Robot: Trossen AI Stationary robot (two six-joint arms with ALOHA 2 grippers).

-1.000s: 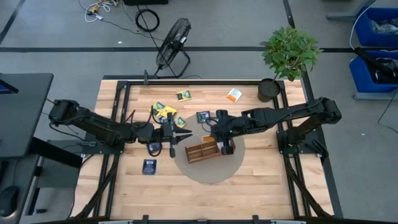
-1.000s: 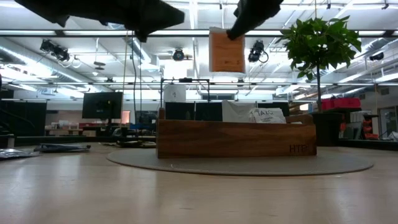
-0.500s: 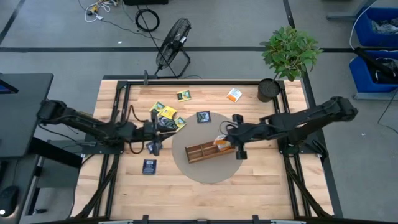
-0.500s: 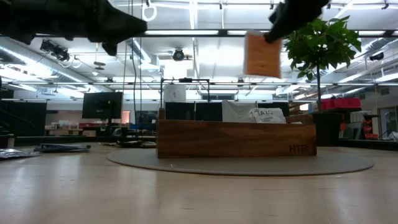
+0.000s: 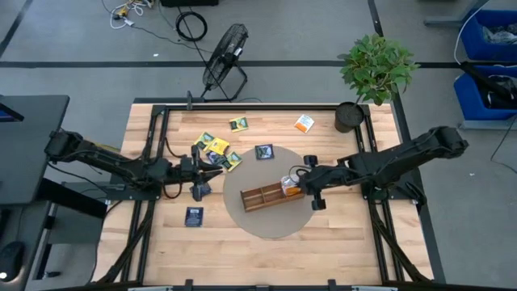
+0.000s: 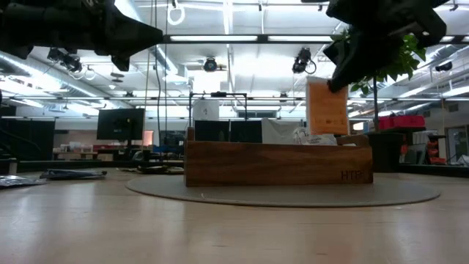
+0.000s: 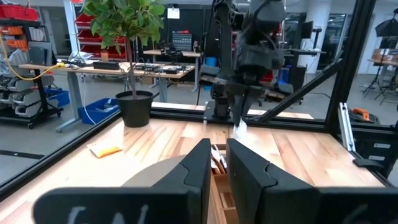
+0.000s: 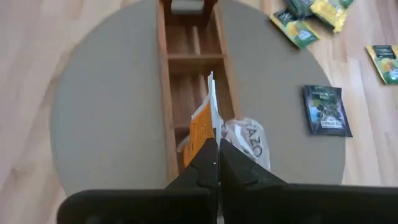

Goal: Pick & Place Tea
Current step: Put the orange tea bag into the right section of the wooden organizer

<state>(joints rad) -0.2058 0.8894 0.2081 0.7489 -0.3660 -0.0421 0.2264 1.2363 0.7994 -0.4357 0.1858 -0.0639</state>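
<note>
Between the right gripper's (image 8: 213,155) closed fingers hangs an orange-and-white sachet (image 8: 203,127), pinched by its upper edge and carried edge-on, its flat faces upright and its long axis running straight down toward the wooden tray (image 8: 166,93). Directly below the gripper lies the tray's nearest compartment, where at least one pale sachet (image 8: 245,140) already leans (its printing only partly legible). Seen level across the table, the held sachet (image 6: 327,106) has its lower edge about level with the tray's top rim (image 6: 278,163), so my reading is that this placement is close to release but not finished.

Farther out from that gripper, on and beyond the round mat (image 5: 266,222), much remains: a dark blue sachet (image 5: 263,151) on the mat's edge, a cluster of yellow-and-green sachets (image 5: 214,148), another orange one (image 5: 304,123) near the potted plant (image 5: 373,69), and a dark one (image 5: 194,216) on the left side. Beside that cluster hovers the left gripper (image 5: 212,172), fingers nearly together with only a slim gap; I see nothing held. The task looks barely begun.
</note>
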